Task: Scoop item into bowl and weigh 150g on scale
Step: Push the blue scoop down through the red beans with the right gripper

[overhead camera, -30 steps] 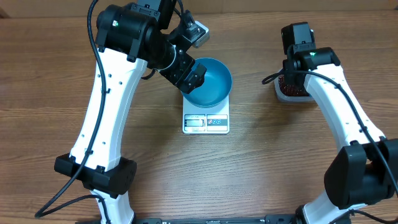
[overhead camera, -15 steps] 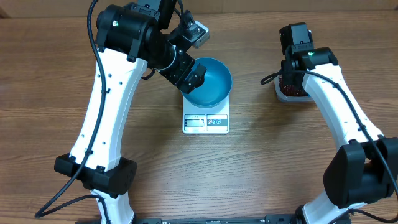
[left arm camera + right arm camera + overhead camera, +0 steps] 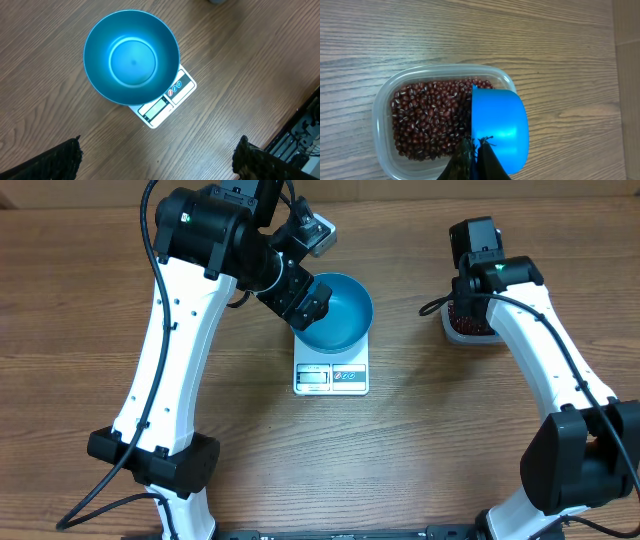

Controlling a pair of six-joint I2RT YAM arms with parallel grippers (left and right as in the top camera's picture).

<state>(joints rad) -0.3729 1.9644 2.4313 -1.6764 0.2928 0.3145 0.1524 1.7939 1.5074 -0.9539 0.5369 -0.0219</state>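
Scale (image 3: 331, 376) on table (image 3: 420, 450), display strip at the near edge. Bowl (image 3: 340, 315) sits on the scale, empty, wider than the platform. Left gripper (image 3: 159, 161) hangs above the bowl, fingers spread wide, holding nothing. Far right: right gripper (image 3: 474, 155) pinched tight on blue scoop (image 3: 499, 127), over the right end of clear tub (image 3: 382, 100). Beans (image 3: 427, 122) fill the tub.

One bowl (image 3: 131, 57), one scale (image 3: 167, 100), one tub (image 3: 382, 107), one scoop (image 3: 500, 125).
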